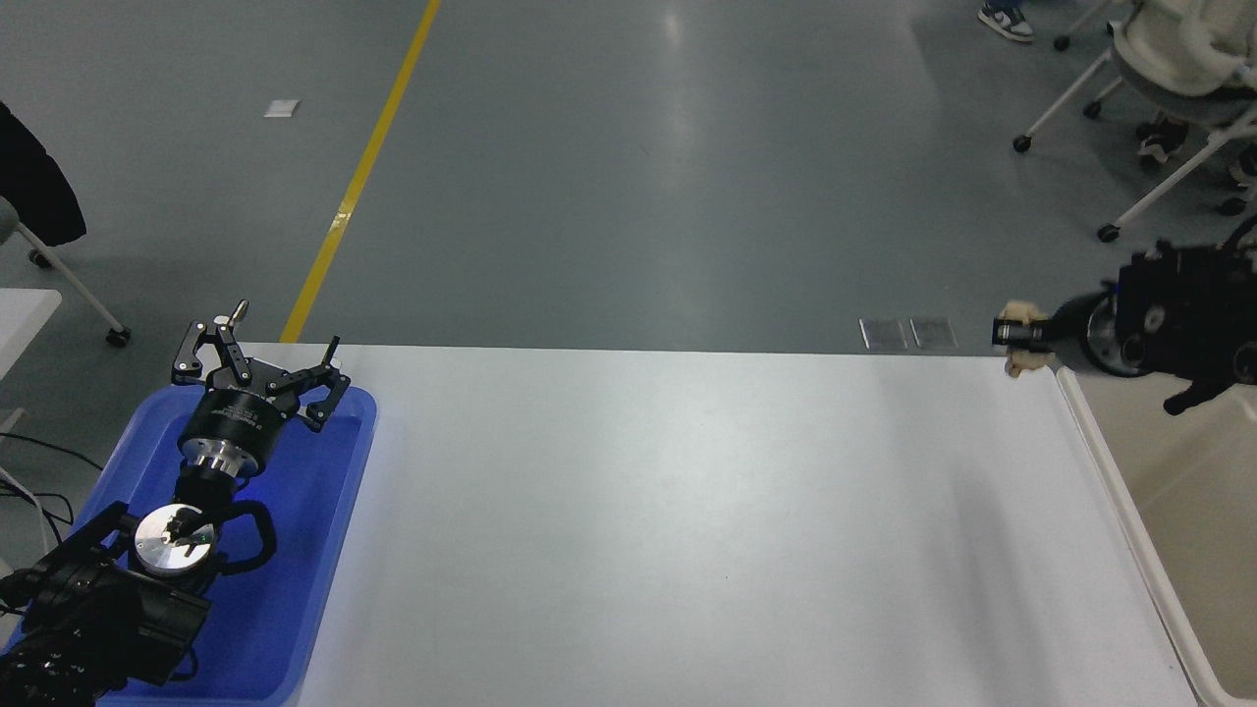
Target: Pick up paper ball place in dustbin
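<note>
You're carrying the crumpled tan paper ball (1021, 339), pinched in the right gripper (1021, 336), raised just beside the big beige plastic dustbin's (1100, 462) far-left corner, not over it. Releasing now risks missing the bin. Left gripper (257, 365) is hanging spread, parked far from the dustbin.

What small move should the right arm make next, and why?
Probably carry the paper ball rightward until it is above the dustbin, then open. The right pincer holds the ball lifted near the table's far right corner, seemingly short of the bin's rim, so releasing now might miss.
</note>
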Robot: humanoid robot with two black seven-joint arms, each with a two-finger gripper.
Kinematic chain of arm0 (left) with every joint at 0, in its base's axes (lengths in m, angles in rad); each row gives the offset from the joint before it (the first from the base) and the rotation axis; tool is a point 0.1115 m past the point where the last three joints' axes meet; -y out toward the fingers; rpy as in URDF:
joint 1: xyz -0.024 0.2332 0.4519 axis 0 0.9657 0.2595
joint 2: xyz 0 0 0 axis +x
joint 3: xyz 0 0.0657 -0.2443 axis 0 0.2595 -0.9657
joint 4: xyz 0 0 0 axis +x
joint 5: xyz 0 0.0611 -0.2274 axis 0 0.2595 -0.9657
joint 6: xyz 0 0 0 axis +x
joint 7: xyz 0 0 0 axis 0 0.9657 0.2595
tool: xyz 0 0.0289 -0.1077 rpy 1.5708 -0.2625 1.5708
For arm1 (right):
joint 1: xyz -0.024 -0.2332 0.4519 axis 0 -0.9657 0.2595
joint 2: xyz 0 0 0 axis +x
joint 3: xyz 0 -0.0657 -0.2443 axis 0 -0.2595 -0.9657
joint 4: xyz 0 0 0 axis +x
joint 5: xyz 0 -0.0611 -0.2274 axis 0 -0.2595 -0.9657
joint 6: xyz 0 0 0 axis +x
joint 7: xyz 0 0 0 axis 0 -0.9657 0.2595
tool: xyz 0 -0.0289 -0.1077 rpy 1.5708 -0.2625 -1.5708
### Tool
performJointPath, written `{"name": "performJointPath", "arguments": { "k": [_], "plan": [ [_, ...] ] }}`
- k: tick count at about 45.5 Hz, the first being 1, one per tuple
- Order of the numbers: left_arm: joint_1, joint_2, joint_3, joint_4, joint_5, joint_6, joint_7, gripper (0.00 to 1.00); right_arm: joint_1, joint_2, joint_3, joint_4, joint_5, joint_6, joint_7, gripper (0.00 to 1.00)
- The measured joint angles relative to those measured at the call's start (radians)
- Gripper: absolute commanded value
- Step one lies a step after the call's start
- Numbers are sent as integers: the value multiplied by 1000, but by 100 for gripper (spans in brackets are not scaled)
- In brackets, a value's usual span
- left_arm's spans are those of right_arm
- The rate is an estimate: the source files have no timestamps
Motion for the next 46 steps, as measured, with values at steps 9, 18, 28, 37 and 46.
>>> {"name": "performJointPath", "arguments": {
  "k": [9,18,28,37,46],
  "plan": [
    [0,0,0,0,0,0,0,100,184,-77,-17,53,0,138,-6,0],
    [1,0,0,0,-1,0,0,100,321,-129,-22,74,0,242,-8,0],
    [1,0,0,0,-1,1,-1,100,412,-156,-24,83,0,311,-9,0],
    [1,0,0,0,-1,1,-1,100,426,-169,-24,86,-7,328,-9,0],
    [1,0,0,0,-1,1,-1,100,381,-194,-26,70,-23,310,-9,0]
  ]
}}
